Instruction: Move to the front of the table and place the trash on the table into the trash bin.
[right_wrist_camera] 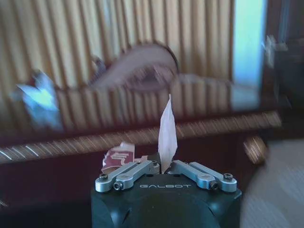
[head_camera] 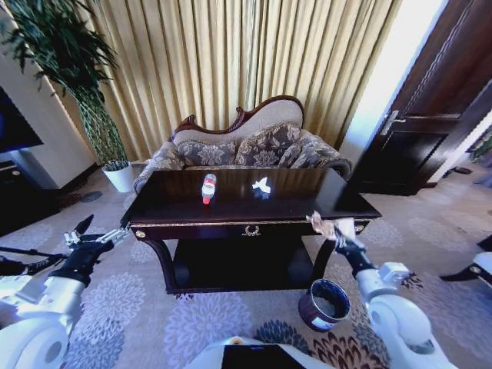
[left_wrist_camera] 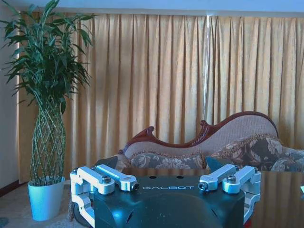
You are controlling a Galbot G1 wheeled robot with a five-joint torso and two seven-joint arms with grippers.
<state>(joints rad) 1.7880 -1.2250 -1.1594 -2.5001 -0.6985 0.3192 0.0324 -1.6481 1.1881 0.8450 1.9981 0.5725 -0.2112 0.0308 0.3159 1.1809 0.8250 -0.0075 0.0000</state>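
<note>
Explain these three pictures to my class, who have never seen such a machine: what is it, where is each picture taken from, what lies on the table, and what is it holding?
It is a wheeled robot with two arms ending in grippers. The wide picture comes from a camera on its head, looking down; the other two come from cameras on each wrist.

On the dark table lie a clear bottle with a red label and a white crumpled paper. The right gripper, by the table's front right corner, is shut on a beige wrapper, above and behind the dark trash bin on the carpet. The left gripper is open and holds nothing, off the table's left end.
</note>
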